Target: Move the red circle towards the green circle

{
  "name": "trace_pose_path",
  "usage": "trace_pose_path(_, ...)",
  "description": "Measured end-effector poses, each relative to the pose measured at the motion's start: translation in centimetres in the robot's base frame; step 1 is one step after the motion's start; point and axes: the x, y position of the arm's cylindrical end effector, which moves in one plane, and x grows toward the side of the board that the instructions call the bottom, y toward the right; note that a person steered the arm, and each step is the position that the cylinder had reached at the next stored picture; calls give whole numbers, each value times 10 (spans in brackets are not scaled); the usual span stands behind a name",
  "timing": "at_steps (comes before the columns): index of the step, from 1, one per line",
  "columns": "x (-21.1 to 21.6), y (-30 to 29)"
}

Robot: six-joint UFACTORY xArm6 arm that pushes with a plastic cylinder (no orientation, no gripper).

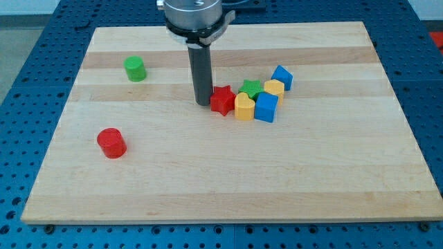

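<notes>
The red circle [111, 143] stands at the lower left of the wooden board [228, 180]. The green circle [135, 68] stands at the upper left, well above the red circle and slightly to its right. My tip [203, 103] rests near the board's middle, right beside the left side of a red star [222, 100]. The tip is far to the right of both circles and touches neither.
A tight cluster lies right of my tip: the red star, a yellow heart [243, 107], a green star [251, 88], a yellow block [274, 88], a blue block [266, 107] and another blue block [282, 77]. Blue perforated table surrounds the board.
</notes>
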Motion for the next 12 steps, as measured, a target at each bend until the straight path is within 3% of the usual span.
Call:
trace_pose_path(1,-2,-15)
trace_pose_path(2,23,-71)
trace_pose_path(4,1,-240)
trace_pose_path(5,3,-258)
trace_pose_path(7,32,-259)
trace_pose_path(8,92,-259)
trace_pose_path(9,112,-259)
trace_pose_path(11,119,-195)
trace_pose_path(12,111,-192)
